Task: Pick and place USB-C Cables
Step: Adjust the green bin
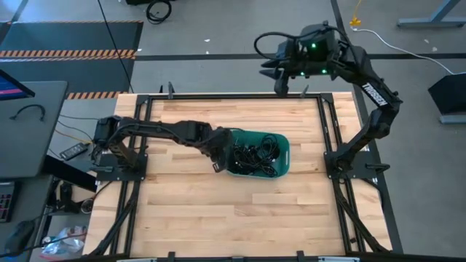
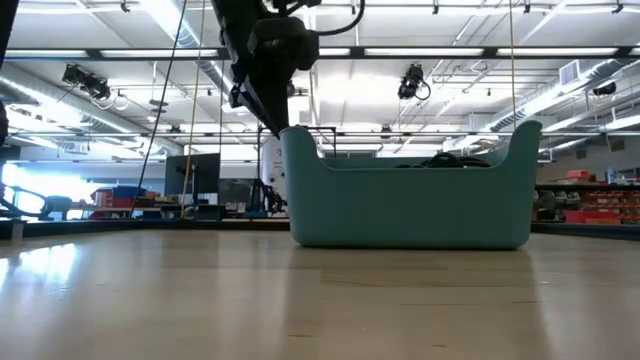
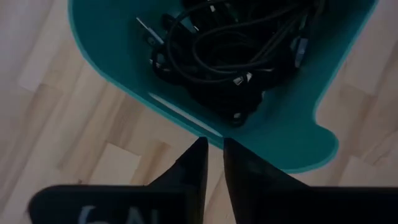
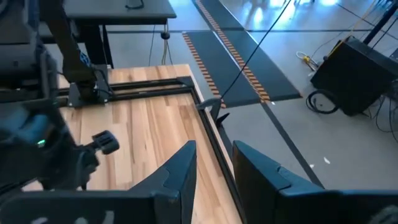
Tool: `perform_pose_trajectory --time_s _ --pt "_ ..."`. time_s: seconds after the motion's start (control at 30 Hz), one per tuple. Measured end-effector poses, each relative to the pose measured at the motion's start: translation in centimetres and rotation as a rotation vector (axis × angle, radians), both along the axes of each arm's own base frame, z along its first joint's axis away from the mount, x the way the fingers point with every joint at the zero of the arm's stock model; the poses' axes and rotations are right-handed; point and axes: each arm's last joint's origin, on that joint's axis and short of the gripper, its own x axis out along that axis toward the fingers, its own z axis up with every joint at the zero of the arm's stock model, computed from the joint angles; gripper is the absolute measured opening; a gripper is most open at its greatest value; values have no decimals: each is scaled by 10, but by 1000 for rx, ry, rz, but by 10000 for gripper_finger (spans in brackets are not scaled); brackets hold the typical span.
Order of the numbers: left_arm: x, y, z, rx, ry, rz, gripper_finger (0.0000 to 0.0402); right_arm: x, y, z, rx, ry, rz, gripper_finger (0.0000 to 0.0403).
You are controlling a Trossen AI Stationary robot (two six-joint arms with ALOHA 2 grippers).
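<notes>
Reaching across the counter (image 1: pixel 218 218): the left arm stretches from its base at the left edge toward the teal tub near the middle.
Left hand (image 1: pixel 218 167): poised above the tub's left rim, over the lip rather than inside; in the low view it hangs just above that raised end (image 2: pixel 268 115).
Left hand's grip: fingers (image 3: pixel 193 168) stand close together with only a thin slit between them, and nothing shows between the tips (image 3: pixel 213 144); whether they are fully closed I cannot tell.
Teal tub (image 1: pixel 284 154): sits on the wooden counter, right of the left hand; from counter height it shows as a low trough with a raised end at each side (image 2: pixel 400 205).
USB-C cables (image 1: pixel 255 154): a tangled heap of thin black cords lying inside the tub, plug ends poking out here and there (image 3: pixel 224 56); from the low view only a bit of the heap clears the rim (image 2: pixel 450 158).
Right arm: folded back at the far right corner of the counter, well apart from the tub.
Right hand (image 1: pixel 280 78): held out past the counter's far edge, over the grey floor; its fingers (image 4: pixel 180 168) stand partly apart with a clear gap (image 4: pixel 214 146) and nothing between them.
</notes>
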Motion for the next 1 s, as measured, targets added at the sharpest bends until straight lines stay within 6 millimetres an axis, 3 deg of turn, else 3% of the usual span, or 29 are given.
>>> perform_pose_trajectory --time_s 0.23,0.47,0.7,1.0 --pt "-2 23 0 -58 -3 42 115 -8 3 1 14 44 -9 110" --pt "-2 42 1 -146 -51 291 168 -9 4 -1 17 65 -5 109" --pt "5 40 0 -178 -103 339 173 -9 4 -1 1 71 3 101" --pt "19 35 -36 -179 9 333 172 -13 6 1 -4 66 15 100"
